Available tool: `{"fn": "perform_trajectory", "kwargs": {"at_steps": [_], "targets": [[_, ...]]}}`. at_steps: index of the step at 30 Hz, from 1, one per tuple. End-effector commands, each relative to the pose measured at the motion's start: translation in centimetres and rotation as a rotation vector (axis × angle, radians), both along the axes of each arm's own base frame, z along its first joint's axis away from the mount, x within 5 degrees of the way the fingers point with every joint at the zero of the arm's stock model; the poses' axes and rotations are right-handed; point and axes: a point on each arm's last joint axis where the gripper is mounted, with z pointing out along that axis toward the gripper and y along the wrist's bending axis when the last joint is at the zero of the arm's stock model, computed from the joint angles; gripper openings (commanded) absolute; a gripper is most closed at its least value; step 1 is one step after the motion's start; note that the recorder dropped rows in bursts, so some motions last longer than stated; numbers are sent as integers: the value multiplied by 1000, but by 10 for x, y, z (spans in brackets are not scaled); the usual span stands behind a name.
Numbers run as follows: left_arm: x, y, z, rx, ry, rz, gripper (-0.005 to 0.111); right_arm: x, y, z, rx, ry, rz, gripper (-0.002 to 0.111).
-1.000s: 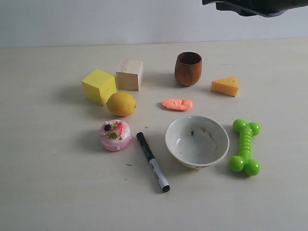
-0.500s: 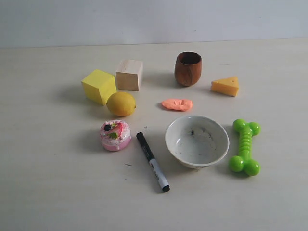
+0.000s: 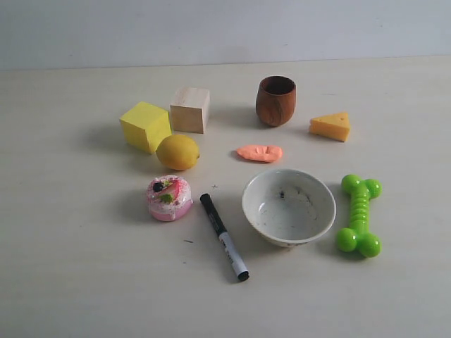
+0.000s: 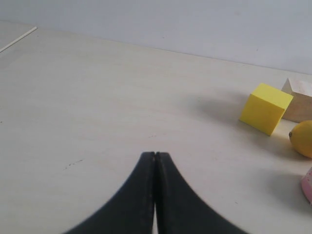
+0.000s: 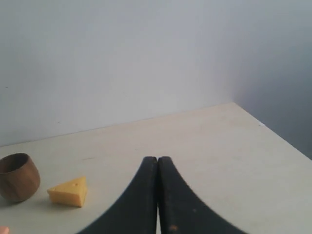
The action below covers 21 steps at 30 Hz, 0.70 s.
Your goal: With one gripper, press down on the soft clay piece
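The soft clay piece, a flat salmon-orange lump, lies on the table between the wooden cup and the white bowl. Neither arm shows in the exterior view. In the left wrist view my left gripper is shut with nothing in it, above bare table well away from the clay. My right gripper is also shut and empty, off beyond the cheese wedge. A sliver of the clay peeks in at the corner of the right wrist view.
A yellow cube, a wooden block and a lemon stand left of the clay. A pink cake toy, a black marker and a green bone toy lie nearer the front. The cheese wedge is right of the cup.
The dark arm part seen at the top right of the exterior view one second ago has left the picture. The objects on the table have not moved.
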Motion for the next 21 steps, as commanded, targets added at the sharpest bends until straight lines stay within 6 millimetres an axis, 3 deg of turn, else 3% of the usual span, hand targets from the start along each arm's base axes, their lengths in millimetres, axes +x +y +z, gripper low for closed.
{"fn": "perform_trajectory", "kwargs": {"at_steps": [1, 13, 21], "targets": [[0, 0, 1, -2, -14, -5, 0, -5, 5, -9, -52, -44, 72, 0], [0, 0, 1, -2, -14, -5, 0, -12, 7, -70, -5, -5, 82, 0], [0, 0, 1, -2, -14, -5, 0, -14, 7, -72, -41, 17, 87, 0]]}}
